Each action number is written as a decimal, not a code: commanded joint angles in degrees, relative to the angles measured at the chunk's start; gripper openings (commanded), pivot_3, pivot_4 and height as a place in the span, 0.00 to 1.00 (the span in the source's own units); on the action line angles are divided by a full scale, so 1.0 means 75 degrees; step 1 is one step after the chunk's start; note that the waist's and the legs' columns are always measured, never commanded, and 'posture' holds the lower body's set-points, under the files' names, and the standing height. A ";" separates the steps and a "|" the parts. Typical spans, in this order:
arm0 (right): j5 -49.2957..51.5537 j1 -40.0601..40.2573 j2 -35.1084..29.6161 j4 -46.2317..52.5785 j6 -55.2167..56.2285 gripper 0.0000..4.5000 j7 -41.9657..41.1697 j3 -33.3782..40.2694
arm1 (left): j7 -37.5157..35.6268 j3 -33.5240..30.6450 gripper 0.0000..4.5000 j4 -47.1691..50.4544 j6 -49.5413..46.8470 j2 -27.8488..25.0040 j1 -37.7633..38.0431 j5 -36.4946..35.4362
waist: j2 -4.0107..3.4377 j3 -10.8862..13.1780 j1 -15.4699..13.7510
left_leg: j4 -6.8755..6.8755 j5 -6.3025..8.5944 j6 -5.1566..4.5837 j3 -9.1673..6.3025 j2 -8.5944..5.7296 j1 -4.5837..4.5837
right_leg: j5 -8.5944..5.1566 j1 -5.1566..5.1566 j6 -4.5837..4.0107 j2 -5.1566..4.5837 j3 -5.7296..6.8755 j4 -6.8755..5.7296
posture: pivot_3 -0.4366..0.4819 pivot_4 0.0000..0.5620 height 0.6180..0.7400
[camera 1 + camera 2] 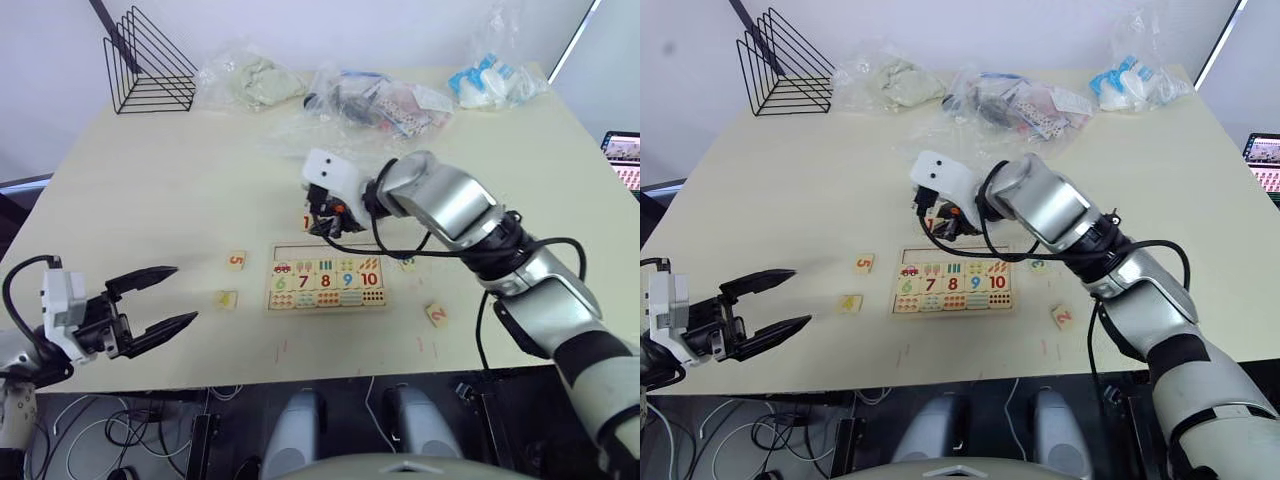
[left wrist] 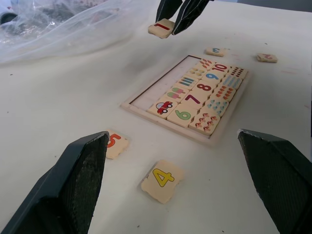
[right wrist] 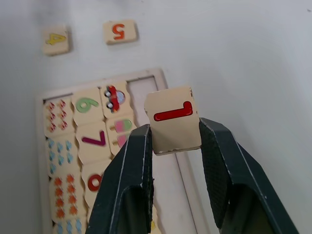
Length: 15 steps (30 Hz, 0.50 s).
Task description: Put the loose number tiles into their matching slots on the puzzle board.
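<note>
The puzzle board lies near the table's front edge, with its long strip of slots bare along the far side. My right gripper is shut on the tile with a red 1, held well above the table, beyond the board's far edge. More loose tiles lie flat on the table: the 5 and the 4 left of the board, the 3 and the 2 to its right. My left gripper hangs open and empty at the front left, over the table.
A black wire rack stands at the back left. Several clear plastic bags with odds and ends lie along the back. The table's front edge runs close in front of the board.
</note>
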<state>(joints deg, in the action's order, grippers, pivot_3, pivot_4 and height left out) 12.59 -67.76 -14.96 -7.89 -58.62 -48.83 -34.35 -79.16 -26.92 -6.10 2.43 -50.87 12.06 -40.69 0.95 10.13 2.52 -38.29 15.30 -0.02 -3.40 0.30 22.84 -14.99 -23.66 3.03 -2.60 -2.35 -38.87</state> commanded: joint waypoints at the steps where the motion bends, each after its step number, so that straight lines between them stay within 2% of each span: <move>1: -0.0259 -0.0367 0.0341 -0.0511 0.0130 0.18 -0.0168 -0.0272 | 0.0142 -0.0391 1.00 0.0267 -0.0163 0.0010 0.0044 0.0000 | 0.0000 0.0000 -0.0003 | 0.0000 0.0000 0.0000 -0.0001 -0.0002 0.0000 | 0.0000 0.0000 0.0000 -0.0001 0.0001 0.0000 | 0.48 0.27 1.00; 15: -0.1346 -0.0841 0.1894 -0.2992 0.1433 0.18 -0.0370 -0.0481 | 0.0391 -0.0575 1.00 0.0561 -0.0754 -0.0035 -0.0035 0.0169 | -0.0003 0.0002 0.0015 | 0.0006 0.0000 0.0003 0.0001 -0.0007 -0.0001 | 0.0004 -0.0007 -0.0006 -0.0001 0.0013 0.0000 | 0.48 0.27 1.00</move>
<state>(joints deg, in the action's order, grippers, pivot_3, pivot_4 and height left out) 3.42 -72.07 -1.43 -30.55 -49.57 -51.15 -38.30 -76.31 -28.79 -3.50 -3.07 -50.57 11.88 -39.44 0.92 10.14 2.63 -38.24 15.29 0.00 -3.39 0.25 22.83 -14.97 -23.72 2.98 -2.61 -2.25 -38.87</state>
